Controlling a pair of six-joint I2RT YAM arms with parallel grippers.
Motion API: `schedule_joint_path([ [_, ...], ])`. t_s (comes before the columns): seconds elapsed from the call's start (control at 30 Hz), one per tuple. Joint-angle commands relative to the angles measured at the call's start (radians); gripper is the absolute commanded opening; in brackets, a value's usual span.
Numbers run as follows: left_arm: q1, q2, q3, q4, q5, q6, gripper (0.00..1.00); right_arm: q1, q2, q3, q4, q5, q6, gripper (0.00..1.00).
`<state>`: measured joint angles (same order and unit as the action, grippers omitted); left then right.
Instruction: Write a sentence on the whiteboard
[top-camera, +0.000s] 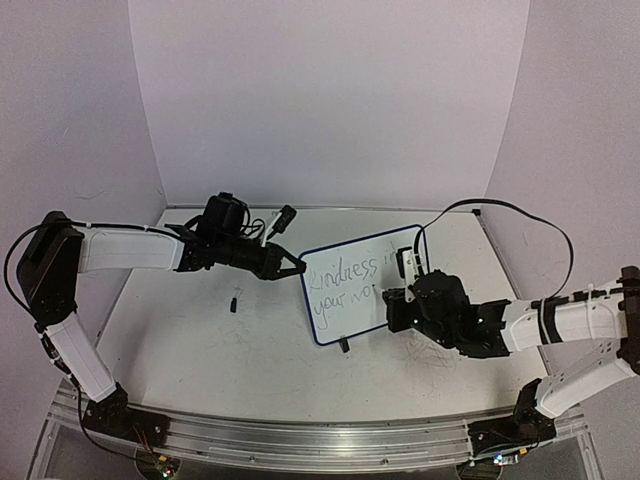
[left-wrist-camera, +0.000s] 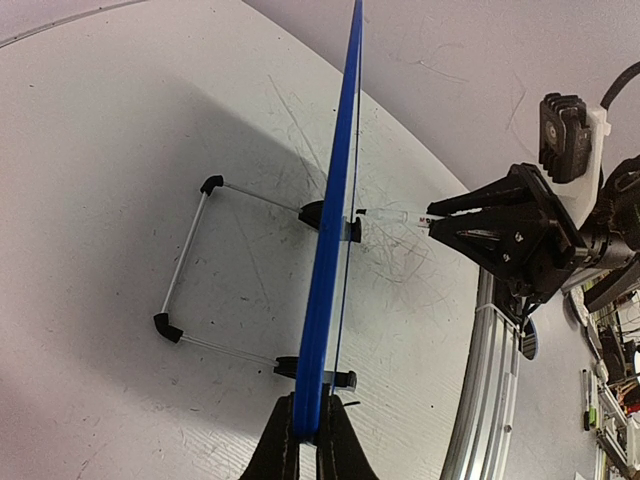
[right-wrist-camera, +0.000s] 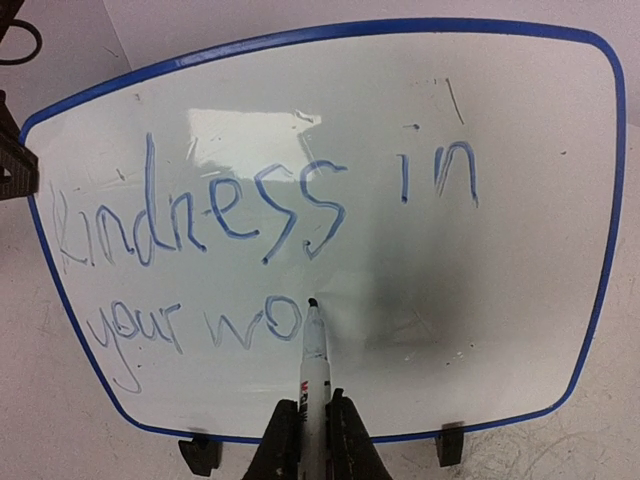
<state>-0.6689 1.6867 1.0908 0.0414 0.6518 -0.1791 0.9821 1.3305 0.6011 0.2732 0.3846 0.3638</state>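
Right wrist view puts the sentence (right-wrist-camera: 260, 215) squarely in front of me: blue handwriting, "Kindness in" across the upper line and "your wo" on a second line at the lower left of the frame. It sits on the whiteboard (right-wrist-camera: 520, 300), which stands nearly upright on the table (top-camera: 200, 340), a little right of centre in the top external view, with its written face turned toward the lower right of that frame. The marker (right-wrist-camera: 313, 350) rises from the bottom centre of the right wrist frame, its dark tip touching the board just right of the "o" in the second line. My right pincer (right-wrist-camera: 312, 425) is clamped on the marker's barrel, one finger on either side.

Left wrist view shows the board edge-on, a blue strip running from bottom centre to the top of the frame. My left pincer (left-wrist-camera: 308, 425) grips that blue frame at the bottom of the picture, fingers pressed against both faces. Left of the board in that frame, a thin wire stand (left-wrist-camera: 185, 260) with black corner pieces lies on the table, joined to the board at two black clip feet (left-wrist-camera: 312, 213). In the top external view a small dark piece (top-camera: 235, 302) lies on the table left of the board; I cannot tell what it is.
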Motion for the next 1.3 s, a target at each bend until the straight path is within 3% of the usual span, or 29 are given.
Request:
schedule_joint_path([
  [0.0, -0.010, -0.003, -0.007, -0.050, -0.041, 0.067, 0.00, -0.001, 0.017, 0.045, 0.048, 0.010, -0.013, 0.00],
  [1.27, -0.011, -0.001, -0.007, -0.050, -0.041, 0.065, 0.00, 0.024, 0.068, 0.007, -0.004, 0.030, 0.115, 0.00],
])
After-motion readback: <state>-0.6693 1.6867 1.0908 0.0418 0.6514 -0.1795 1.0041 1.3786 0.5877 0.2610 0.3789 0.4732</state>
